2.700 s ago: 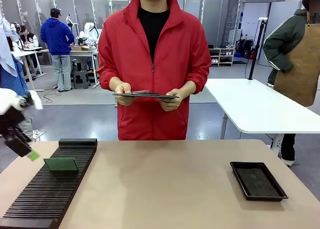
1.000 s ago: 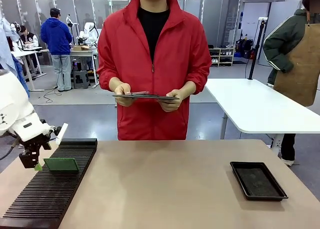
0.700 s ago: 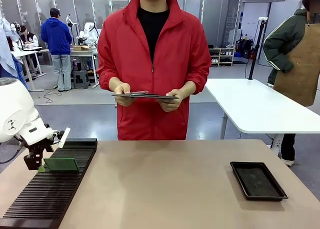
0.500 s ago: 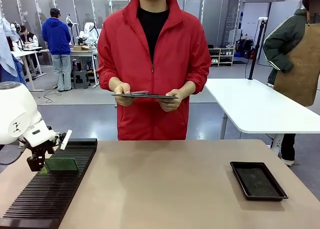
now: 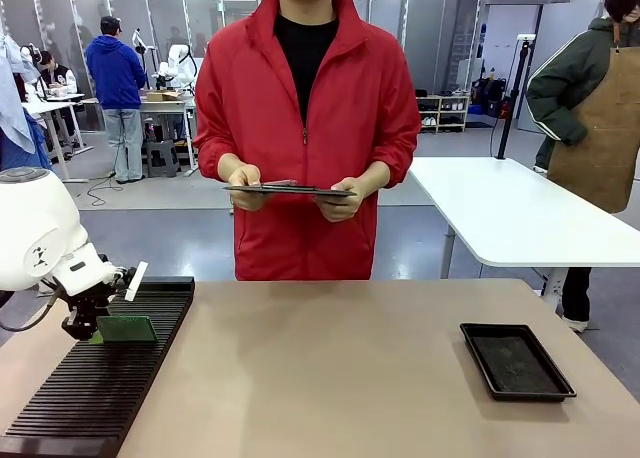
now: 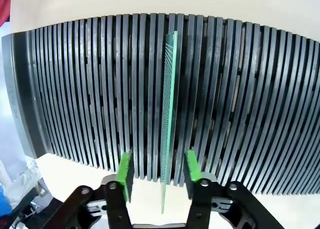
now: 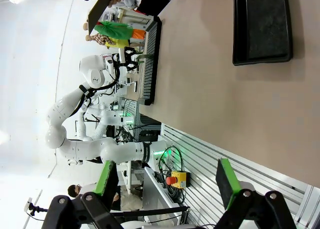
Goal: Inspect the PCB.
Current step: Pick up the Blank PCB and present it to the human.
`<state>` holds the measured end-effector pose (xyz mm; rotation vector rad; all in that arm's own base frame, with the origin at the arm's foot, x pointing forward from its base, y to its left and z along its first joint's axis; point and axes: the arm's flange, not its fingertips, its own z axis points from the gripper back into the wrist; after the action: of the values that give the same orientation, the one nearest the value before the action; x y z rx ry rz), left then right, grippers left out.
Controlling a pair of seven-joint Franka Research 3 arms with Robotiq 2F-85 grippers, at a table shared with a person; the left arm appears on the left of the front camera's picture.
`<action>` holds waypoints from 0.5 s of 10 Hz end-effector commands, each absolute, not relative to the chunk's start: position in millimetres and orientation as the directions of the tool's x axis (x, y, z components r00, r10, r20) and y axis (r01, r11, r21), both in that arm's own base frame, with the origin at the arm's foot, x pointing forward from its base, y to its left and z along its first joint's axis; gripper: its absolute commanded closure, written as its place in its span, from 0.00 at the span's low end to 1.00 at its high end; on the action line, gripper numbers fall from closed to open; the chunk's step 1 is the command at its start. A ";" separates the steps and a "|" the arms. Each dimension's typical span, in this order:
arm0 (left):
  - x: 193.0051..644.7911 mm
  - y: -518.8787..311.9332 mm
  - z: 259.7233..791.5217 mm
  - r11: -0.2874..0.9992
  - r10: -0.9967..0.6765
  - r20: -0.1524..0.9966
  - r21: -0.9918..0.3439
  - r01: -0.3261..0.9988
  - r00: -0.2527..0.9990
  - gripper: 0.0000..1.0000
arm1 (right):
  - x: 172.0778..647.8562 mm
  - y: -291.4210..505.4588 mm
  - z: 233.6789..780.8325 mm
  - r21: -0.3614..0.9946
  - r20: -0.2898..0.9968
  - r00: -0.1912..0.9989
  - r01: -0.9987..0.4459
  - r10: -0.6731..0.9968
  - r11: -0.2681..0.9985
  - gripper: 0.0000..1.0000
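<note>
The PCB (image 6: 170, 114) stands on edge in a slot of the rack (image 5: 90, 388), leaving its near edge free for grasping. The left gripper (image 6: 158, 165) straddles that edge, pads apart and clear of it. The right gripper (image 7: 165, 181) is spread wide, empty. The board is thin and pale green, with a finely dotted face.

Place was robotics lab or workshop hall. Far left: people at cluttered workbench (image 5: 165, 103). Far right: white table (image 5: 500, 218), person in brown apron (image 5: 605, 128), storage shelves (image 5: 445, 113). Grey floor (image 5: 170, 243), glass partitions (image 5: 150, 8) behind. Emergency-stop button (image 7: 174, 179) on near frame.
</note>
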<state>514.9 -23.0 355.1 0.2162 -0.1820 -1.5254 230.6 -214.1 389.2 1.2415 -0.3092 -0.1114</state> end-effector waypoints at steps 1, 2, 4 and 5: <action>516.4 -22.1 355.2 0.020 -1.000 -0.016 0.267 0.964 0.025 0.86 | 229.9 -215.3 390.1 0.943 0.182 0.950 -0.096 -0.253 0.318 0.00; 516.6 -21.9 356.2 0.020 -1.000 -0.016 0.266 0.964 0.025 1.00 | 229.9 -215.3 390.1 0.943 0.182 0.950 -0.096 -0.253 0.318 0.00; 514.4 -22.3 357.4 0.009 -0.999 -0.036 0.256 0.967 0.019 1.00 | 229.9 -215.3 390.1 0.943 0.182 0.950 -0.096 -0.253 0.318 0.00; 510.2 -21.0 363.0 -0.016 -0.999 -0.038 0.262 0.965 -0.006 1.00 | 229.9 -215.3 390.1 0.943 0.182 0.950 -0.096 -0.253 0.318 0.00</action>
<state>513.3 -25.4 355.3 0.2178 -0.1754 -1.5421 230.6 -214.1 389.2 1.2415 -0.3092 -0.1114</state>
